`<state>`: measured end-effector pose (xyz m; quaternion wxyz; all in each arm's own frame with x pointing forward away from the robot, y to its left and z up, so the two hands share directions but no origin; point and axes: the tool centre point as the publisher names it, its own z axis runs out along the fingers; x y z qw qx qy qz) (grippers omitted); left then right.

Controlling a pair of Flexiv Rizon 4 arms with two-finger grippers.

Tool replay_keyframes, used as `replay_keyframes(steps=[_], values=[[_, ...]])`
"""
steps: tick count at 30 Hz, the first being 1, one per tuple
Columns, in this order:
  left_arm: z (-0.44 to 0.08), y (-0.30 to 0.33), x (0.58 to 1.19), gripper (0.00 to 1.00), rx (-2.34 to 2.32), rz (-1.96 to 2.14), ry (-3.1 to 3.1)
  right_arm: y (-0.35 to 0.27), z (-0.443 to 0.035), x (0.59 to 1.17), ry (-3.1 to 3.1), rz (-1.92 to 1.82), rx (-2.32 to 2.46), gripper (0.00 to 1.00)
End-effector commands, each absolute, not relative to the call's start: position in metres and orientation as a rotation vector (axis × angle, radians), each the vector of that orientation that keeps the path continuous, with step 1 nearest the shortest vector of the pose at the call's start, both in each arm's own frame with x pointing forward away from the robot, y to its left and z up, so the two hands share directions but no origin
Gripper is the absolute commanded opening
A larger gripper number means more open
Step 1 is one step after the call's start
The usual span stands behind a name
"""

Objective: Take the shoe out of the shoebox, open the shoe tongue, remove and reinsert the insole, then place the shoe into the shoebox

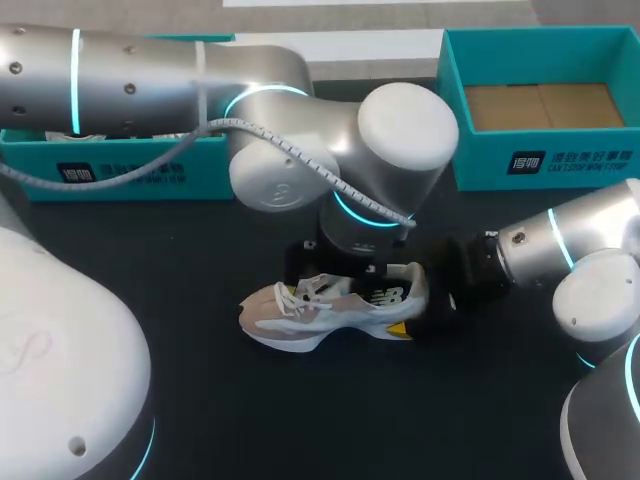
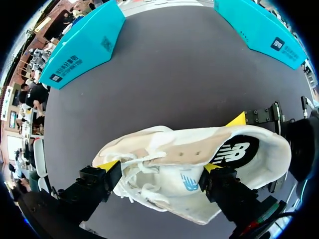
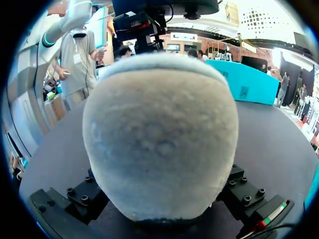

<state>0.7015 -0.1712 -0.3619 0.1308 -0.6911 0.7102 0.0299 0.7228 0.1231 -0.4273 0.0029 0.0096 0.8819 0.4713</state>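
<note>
A white and beige sneaker point(image 1: 335, 310) stands on the black table, toe to the left, heel to the right. My left gripper point(image 1: 350, 285) comes down over its middle. In the left wrist view the shoe point(image 2: 189, 164) lies under that gripper point(image 2: 159, 167), and both yellow tips are over its top by the laces and tongue. My right gripper point(image 1: 430, 300) is at the heel. Seen from the right wrist, the padded heel point(image 3: 159, 134) fills the gap of the gripper point(image 3: 162, 199), both fingers against it.
An open teal shoebox point(image 1: 540, 165) with brown card inside stands at the back right. A second teal box point(image 1: 120, 170) lies at the back left, partly under my left arm. Bare black table lies in front of the shoe.
</note>
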Motion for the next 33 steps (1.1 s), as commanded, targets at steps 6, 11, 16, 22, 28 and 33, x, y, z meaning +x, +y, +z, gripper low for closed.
replay_keyframes(steps=[6,11,16,22,28,33], values=[[-0.352,-0.164,0.692,0.20,-2.038,0.050,2.068,0.128,-0.433,0.725,2.765,1.475,0.032,0.00],[-0.346,-0.169,0.690,0.43,-2.032,0.031,2.099,0.128,-0.433,0.725,2.765,1.475,0.032,0.00],[-0.339,-0.176,0.692,0.93,-2.027,0.014,2.107,0.128,-0.433,0.725,2.765,1.475,0.032,0.00],[-0.337,-0.186,0.695,1.00,-2.011,0.001,2.115,0.128,-0.433,0.725,2.765,1.475,0.032,0.00],[-0.340,-0.197,0.700,1.00,-1.994,0.001,2.126,0.128,-0.433,0.725,2.765,1.475,0.032,0.00],[-0.342,-0.205,0.705,1.00,-1.987,0.000,2.118,0.128,-0.433,0.725,2.765,1.475,0.032,0.00]])
